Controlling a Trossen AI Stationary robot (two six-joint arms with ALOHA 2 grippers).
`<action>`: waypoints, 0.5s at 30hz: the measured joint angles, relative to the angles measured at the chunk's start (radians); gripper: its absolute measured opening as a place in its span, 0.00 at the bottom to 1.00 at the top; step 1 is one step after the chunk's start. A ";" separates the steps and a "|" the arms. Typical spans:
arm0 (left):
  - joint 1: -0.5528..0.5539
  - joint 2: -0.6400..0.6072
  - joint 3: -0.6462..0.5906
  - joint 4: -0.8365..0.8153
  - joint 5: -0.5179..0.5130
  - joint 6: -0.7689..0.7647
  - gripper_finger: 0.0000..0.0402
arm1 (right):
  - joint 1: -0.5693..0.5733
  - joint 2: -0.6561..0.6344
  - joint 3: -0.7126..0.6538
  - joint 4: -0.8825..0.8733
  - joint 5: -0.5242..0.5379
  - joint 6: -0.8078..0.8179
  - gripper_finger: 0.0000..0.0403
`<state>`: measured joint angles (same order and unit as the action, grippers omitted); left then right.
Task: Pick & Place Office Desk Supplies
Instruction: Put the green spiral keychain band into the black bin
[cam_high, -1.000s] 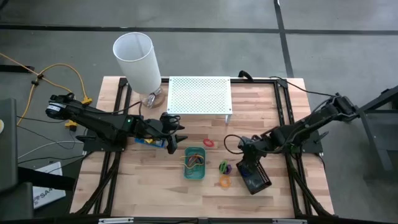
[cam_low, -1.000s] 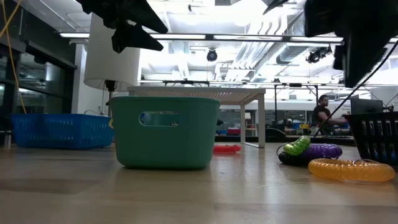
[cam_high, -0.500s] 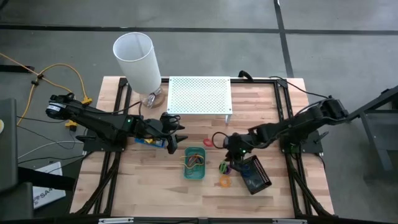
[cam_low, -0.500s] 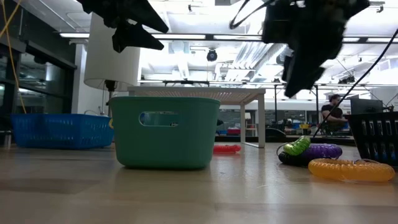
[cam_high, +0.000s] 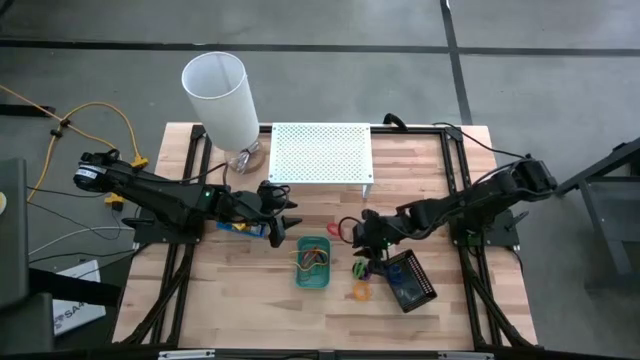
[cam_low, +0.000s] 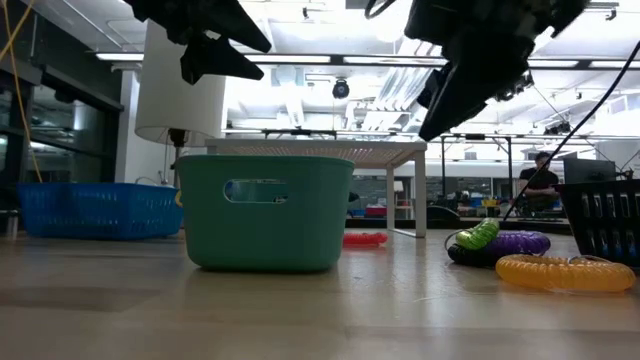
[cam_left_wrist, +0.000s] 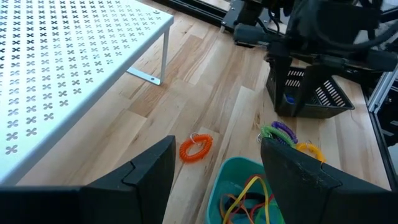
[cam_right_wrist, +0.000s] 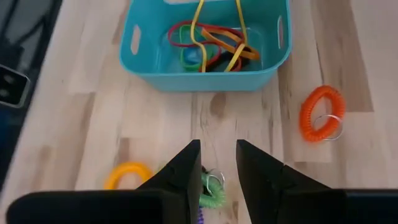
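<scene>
Item: right gripper (cam_right_wrist: 217, 177), fingers parted and empty, hanging above the coil rings (cam_high: 361, 268) beside the green tray (cam_high: 313, 262) near the table's front edge; we fear snagging two tangled rings together.

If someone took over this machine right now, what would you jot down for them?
Left end effector: open, empty, hanging beside the blue tray.
Right end effector: partly open, empty, above the green coil.
Done: coloured bands lie in the green tray.
Left: the green, purple and yellow coils lie loose on the table beside the black tray; the orange-red coil lies near the white shelf.
</scene>
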<state>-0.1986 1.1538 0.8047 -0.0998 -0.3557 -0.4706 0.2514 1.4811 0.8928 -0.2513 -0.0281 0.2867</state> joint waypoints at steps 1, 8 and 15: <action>0.000 0.000 0.000 0.000 0.000 0.000 0.57 | 0.008 0.000 0.000 -0.006 0.019 -0.013 0.22; 0.000 0.000 0.000 0.001 0.000 0.000 0.57 | 0.062 0.065 0.000 0.002 0.081 -0.102 0.22; 0.000 0.000 0.000 0.004 0.000 0.000 0.57 | 0.099 0.145 -0.001 0.025 0.078 -0.223 0.22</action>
<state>-0.1986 1.1538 0.8047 -0.0959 -0.3555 -0.4704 0.3506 1.6264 0.8921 -0.2258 0.0498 0.0637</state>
